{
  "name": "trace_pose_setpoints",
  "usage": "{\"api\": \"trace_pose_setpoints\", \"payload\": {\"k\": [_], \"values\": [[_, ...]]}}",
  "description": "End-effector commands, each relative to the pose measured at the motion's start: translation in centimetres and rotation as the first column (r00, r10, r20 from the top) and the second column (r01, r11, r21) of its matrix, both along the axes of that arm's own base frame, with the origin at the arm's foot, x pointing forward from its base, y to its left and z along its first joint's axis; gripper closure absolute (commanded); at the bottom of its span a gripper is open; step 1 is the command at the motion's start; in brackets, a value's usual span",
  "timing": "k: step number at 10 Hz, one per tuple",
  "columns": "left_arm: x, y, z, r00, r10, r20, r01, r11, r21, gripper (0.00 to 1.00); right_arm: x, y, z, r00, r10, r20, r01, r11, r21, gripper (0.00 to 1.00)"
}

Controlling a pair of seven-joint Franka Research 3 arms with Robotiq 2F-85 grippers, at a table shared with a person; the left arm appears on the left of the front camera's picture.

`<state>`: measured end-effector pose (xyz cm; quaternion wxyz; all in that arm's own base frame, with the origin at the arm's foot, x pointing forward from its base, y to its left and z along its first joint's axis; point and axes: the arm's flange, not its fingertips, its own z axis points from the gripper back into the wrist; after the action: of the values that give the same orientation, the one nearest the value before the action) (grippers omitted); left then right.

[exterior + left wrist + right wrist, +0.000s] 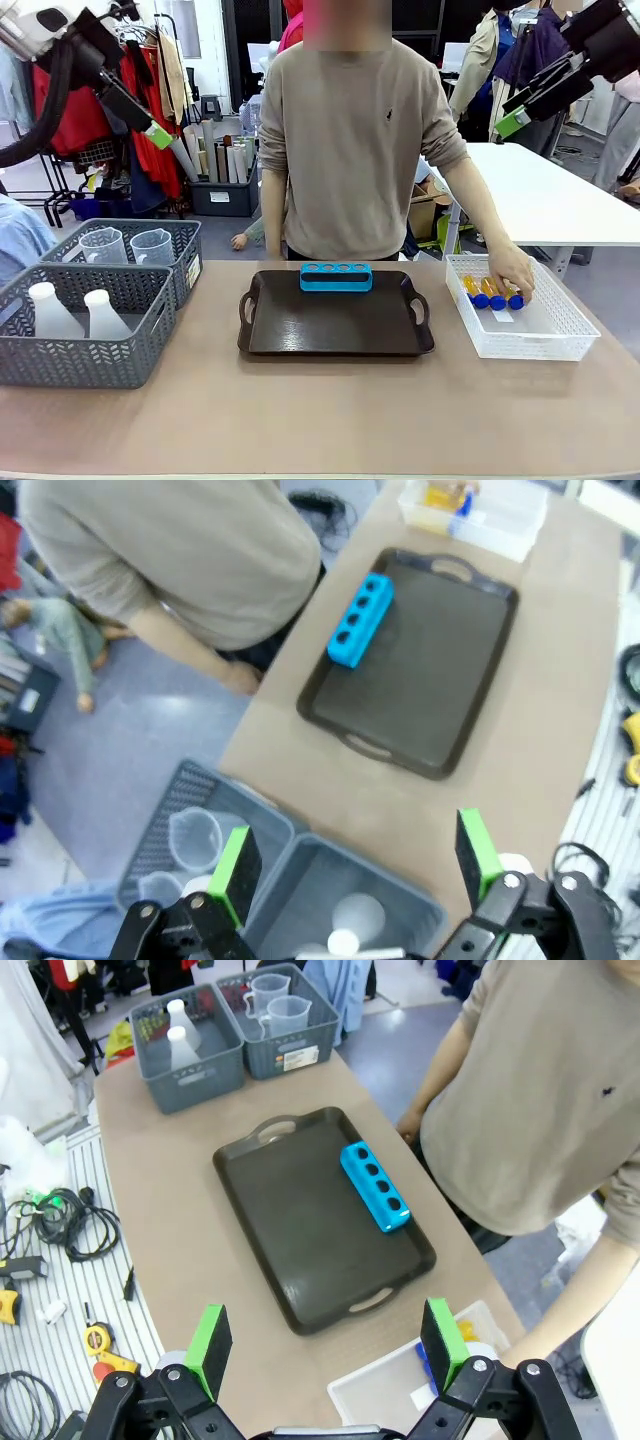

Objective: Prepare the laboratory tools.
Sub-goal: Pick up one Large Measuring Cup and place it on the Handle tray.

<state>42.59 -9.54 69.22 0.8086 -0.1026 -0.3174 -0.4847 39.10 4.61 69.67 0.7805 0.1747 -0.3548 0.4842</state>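
Left jaws and right jaws both hang released, high above the bench [320, 415], grasping nothing. Blue-capped tubes [497, 298] lie in the white basket [545, 345] under the person's hand [512, 270]. Two clear beakers [152, 247] and two white flasks [50, 312] stand in my grey baskets [90, 362]. A blue rack [336, 277] sits on the dark tray [335, 330].

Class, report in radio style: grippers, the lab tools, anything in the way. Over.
Left gripper, right gripper open, raised, empty. Tubes in white basket, person's hand at them; blue rack empty on tray. Beakers, flasks in grey baskets.
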Motion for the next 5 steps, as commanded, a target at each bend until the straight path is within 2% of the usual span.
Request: {"api": "trace_pose_setpoints", "payload": {"k": [1,2,3,4,5], "values": [[2.3,2.2,0.0,0.986,0.111,-0.127,-0.098,0.990,0.099,0.00,0.0,0.1,0.1,1.000,0.010,0.003,-0.010,1.000,0.019,0.00],[3.0,3.7,-0.7,0.962,0.210,-0.175,-0.175,0.965,0.195,0.00,0.0,0.1,0.1,1.000,0.010,0.003,-0.010,1.000,0.019,0.00],[4.0,4.7,-1.8,0.945,0.255,-0.203,-0.208,0.952,0.226,0.00,0.0,0.1,0.1,1.000,0.010,0.003,-0.010,1.000,0.019,0.00],[4.6,6.2,-2.6,0.925,0.336,-0.178,-0.269,0.908,0.321,0.00,0.0,0.1,0.1,1.000,0.010,0.003,-0.010,1.000,0.019,0.00],[5.3,7.9,-4.1,0.914,0.358,-0.191,-0.278,0.895,0.350,0.00,0.0,0.1,0.1,1.000,0.010,0.003,-0.010,1.000,0.019,0.00]]}}
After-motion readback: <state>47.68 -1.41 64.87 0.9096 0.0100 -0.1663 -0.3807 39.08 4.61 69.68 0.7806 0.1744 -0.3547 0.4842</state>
